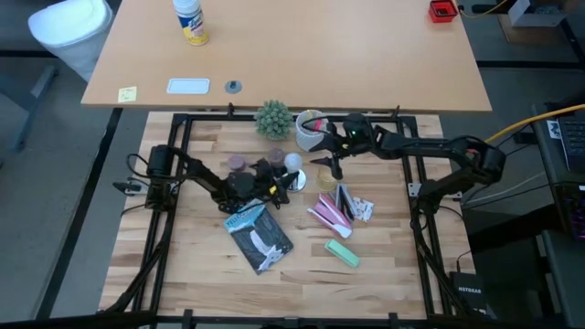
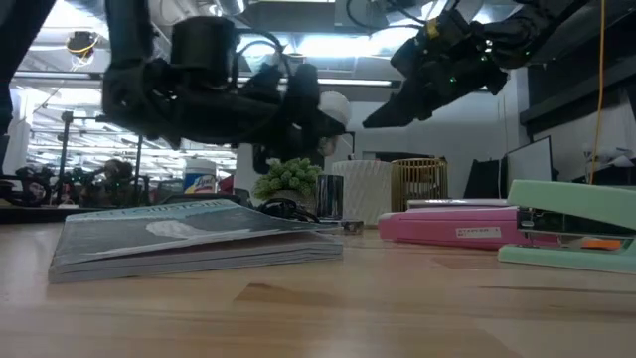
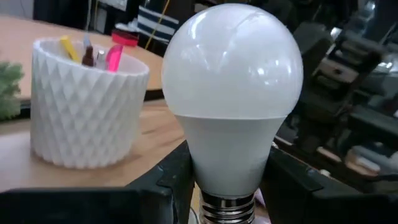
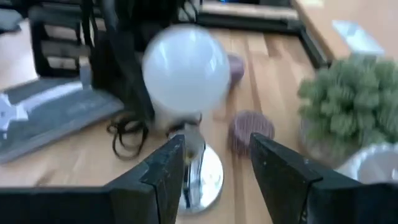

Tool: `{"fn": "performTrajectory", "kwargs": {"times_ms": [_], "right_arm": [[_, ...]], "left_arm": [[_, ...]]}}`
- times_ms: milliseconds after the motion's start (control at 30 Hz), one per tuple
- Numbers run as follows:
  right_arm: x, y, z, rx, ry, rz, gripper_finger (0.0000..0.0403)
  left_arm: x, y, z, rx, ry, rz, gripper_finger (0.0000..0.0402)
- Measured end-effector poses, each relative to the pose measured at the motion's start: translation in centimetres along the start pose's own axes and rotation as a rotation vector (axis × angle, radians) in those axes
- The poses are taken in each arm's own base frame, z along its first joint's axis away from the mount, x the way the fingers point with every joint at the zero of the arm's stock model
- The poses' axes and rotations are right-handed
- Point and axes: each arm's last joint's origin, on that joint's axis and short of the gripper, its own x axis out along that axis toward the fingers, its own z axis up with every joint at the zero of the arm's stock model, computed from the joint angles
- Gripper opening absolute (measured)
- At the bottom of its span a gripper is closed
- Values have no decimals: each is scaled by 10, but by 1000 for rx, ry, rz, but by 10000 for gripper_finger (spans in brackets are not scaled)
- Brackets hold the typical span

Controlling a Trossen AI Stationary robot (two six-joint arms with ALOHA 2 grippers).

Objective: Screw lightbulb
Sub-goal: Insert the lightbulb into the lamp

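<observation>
The lightbulb (image 3: pixel 231 93) is a frosted white globe with a grey screw end (image 3: pixel 227 210) pointing down. My left gripper (image 1: pixel 279 174) reaches in from the table's left and is shut on it. The bulb hangs above the shiny silver disc base (image 4: pixel 202 177), near the table's middle. My right gripper (image 4: pixel 214 155) comes from the right and stands open a little to the right of the bulb (image 1: pixel 292 163), with nothing between its fingers. In the low view the bulb (image 2: pixel 334 107) sits well above the base's socket (image 2: pixel 330 199). My left gripper pinches the bulb's tapering white neck (image 3: pixel 200 167), just above the screw end, between its two fingers (image 3: pixel 177 183). The fingers come in level from the table's left, one on each side. The bulb stands upright, globe up, lifted clear of the base.
At the back stand a white faceted cup (image 1: pixel 311 128) with pens and a small green plant (image 1: pixel 272 119). A dark magazine (image 1: pixel 259 238) lies near the front, with a pink stapler (image 1: pixel 329 212) and a mint stapler (image 1: pixel 342 252) to its right. A purple ribbed cup (image 4: pixel 250 130) sits beside the base.
</observation>
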Motion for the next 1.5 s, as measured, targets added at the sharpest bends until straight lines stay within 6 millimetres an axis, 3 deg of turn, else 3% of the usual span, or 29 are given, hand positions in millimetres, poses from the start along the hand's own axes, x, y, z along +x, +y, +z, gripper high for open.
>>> {"fn": "performTrajectory", "kwargs": {"times_ms": [367, 667, 1200, 1500], "right_arm": [[20, -6, -4, 94, -83, 11, 184], [35, 9, -9, 56, -51, 71, 184], [38, 18, -11, 35, -19, 113, 184], [35, 16, 4, -22, -147, 91, 184]], "left_arm": [[12, 7, -1, 90, 17, 48, 139], [11, 9, -10, 120, 98, 61, 139], [10, 12, -16, 297, 172, 78, 139], [10, 13, -17, 302, 186, 83, 139]]}}
